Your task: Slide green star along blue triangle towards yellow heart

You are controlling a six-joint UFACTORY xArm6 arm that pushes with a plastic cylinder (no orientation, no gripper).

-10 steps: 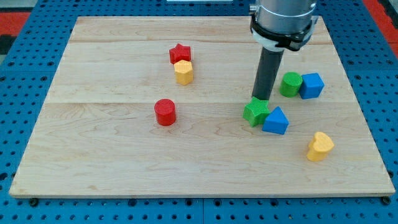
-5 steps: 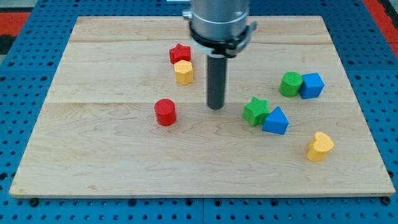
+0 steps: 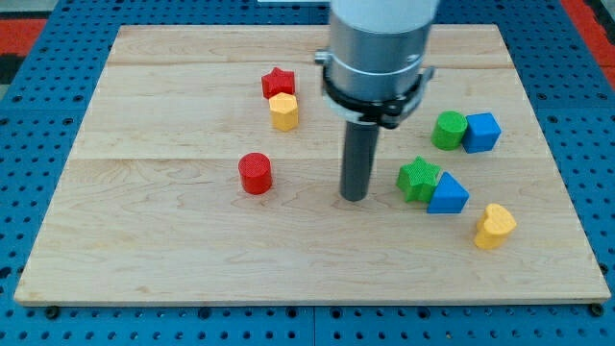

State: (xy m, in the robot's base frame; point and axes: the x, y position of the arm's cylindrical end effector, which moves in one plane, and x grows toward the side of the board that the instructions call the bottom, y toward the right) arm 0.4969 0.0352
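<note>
- My tip [image 3: 355, 198] rests on the worktop [image 3: 173, 250], left of the green star [image 3: 418, 179] and apart from it.
- No fingers are fitted: the arm ends in a plain rod, grasping nothing.
- The green star touches the blue triangle [image 3: 449, 194] on that block's far-left side.
- The yellow heart [image 3: 495, 227] lies near-right of the blue triangle, just apart.
- Far right: a green cylinder [image 3: 448, 129] touches a blue cube [image 3: 482, 132].
- Far left: a red star [image 3: 278, 83] touches a yellow hexagon-like block [image 3: 283, 111].
- 1 red cylinder [image 3: 256, 174] stands alone, left of my tip.
</note>
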